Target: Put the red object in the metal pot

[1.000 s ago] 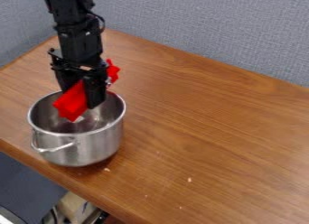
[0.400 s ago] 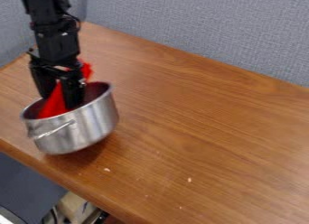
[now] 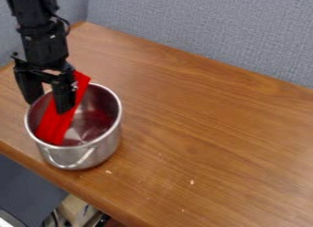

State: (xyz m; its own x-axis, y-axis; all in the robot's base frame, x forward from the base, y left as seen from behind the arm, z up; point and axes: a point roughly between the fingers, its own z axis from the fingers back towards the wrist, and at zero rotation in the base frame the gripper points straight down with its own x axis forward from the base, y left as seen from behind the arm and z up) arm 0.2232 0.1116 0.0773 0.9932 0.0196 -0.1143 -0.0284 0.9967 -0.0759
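Release step. Gripper (image 3: 49,84) hangs over the left rim of the metal pot (image 3: 101,130), pointing down, jaws spread apart and gripping nothing. The red object (image 3: 54,119) sits inside the pot, tilted, lower end toward the floor, upper end leaning on the rim between the jaws. Pot stands near the front left corner of the surface (image 3: 208,121). Judgement: placement essentially done; next, lift straight up without snagging the block.
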